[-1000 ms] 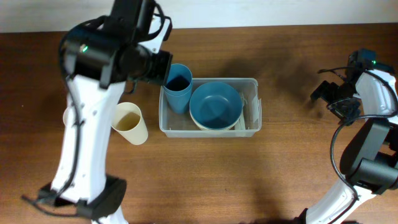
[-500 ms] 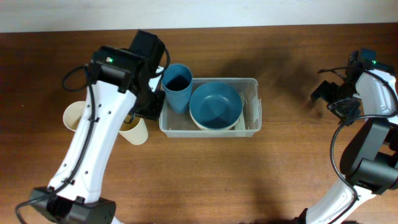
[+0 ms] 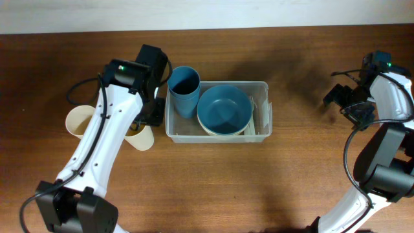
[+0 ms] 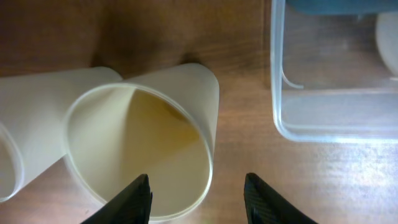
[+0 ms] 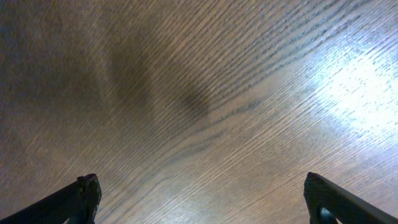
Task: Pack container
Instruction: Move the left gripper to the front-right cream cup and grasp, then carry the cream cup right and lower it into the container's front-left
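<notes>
Brown wooden table (image 3: 297, 168) — pale wall (image 3: 259, 13) beyond.

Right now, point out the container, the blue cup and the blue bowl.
container (image 3: 269, 110), overhead view, right rim
blue cup (image 3: 184, 103), overhead view, outer wall
blue bowl (image 3: 224, 111), overhead view, inner floor

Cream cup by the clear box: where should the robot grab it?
Grab the cream cup by its wall on the box side, from above, one finger inside. It stands mouth-up, and another cup crowds its other side.
</notes>
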`<action>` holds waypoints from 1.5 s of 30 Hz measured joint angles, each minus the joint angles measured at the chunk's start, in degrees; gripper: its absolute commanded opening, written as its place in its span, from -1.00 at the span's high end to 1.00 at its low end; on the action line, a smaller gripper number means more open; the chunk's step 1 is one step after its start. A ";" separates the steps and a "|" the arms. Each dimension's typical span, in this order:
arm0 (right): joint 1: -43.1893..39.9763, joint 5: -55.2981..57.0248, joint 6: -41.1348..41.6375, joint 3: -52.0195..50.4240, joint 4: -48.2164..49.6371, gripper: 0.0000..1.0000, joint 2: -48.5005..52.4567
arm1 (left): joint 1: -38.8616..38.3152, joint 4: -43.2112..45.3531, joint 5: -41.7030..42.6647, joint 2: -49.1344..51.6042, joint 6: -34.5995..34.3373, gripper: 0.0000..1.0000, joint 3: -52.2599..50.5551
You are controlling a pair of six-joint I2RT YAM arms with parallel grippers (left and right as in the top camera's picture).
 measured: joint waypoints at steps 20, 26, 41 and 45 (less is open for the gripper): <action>0.00 -0.02 0.02 0.00 0.00 -0.98 0.00 | 0.42 5.66 2.29 0.02 -0.39 0.44 -6.40; 0.00 -0.02 -0.02 0.00 0.00 -0.98 0.00 | 0.42 6.45 2.45 0.02 -0.44 0.96 -8.04; 0.00 0.00 0.02 0.00 0.00 -0.98 0.00 | 0.42 7.04 2.95 -1.20 -1.25 0.97 -8.13; 0.00 -0.02 0.00 0.00 0.00 -0.98 0.00 | 0.42 6.60 2.95 -5.31 -1.25 0.97 -8.07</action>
